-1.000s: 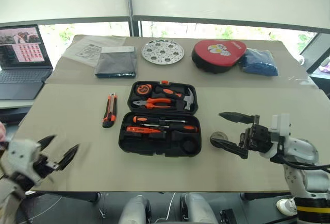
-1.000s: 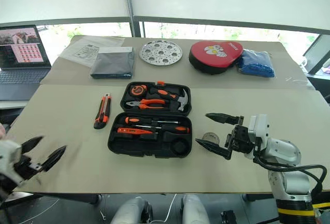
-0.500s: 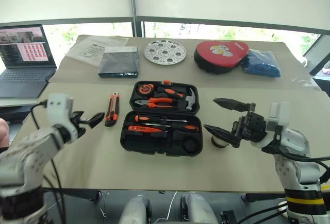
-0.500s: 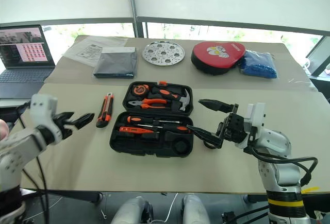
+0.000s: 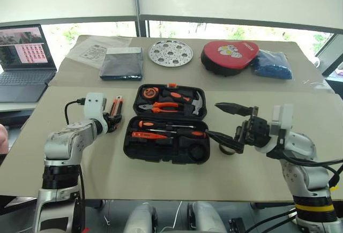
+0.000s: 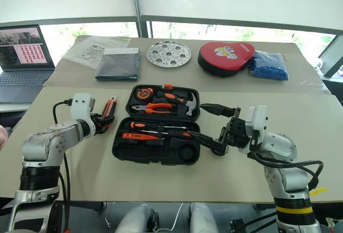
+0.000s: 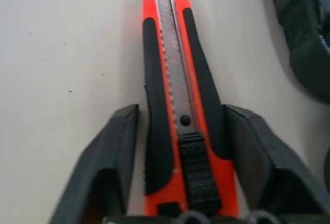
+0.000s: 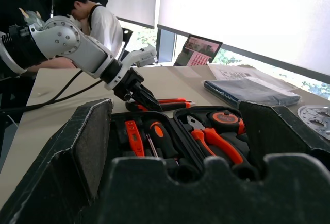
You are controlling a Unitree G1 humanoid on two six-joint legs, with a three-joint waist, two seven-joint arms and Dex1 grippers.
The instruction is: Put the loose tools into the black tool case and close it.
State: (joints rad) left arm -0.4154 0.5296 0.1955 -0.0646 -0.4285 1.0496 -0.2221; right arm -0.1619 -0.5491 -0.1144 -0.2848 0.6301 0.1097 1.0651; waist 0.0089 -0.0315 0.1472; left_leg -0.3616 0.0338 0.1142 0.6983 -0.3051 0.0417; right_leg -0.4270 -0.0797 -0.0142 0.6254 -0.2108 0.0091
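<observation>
Orange-black utility knife [image 7: 178, 126] lies flat on the table at nine o'clock of the black tool case [image 5: 166, 146]. My left gripper [image 7: 180, 183] straddles its handle, fingers not yet clamped, lined up lengthwise for a firm pinch. My right gripper [image 5: 231, 124] hangs wide open at the case's three o'clock.

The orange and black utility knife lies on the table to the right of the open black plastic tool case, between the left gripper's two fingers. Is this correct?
Not quite. The orange and black utility knife lies to the left of the open black plastic tool case, not to the right, as the left eye view shows. The rest holds: it lies on the table, between the left gripper's two fingers.
</observation>
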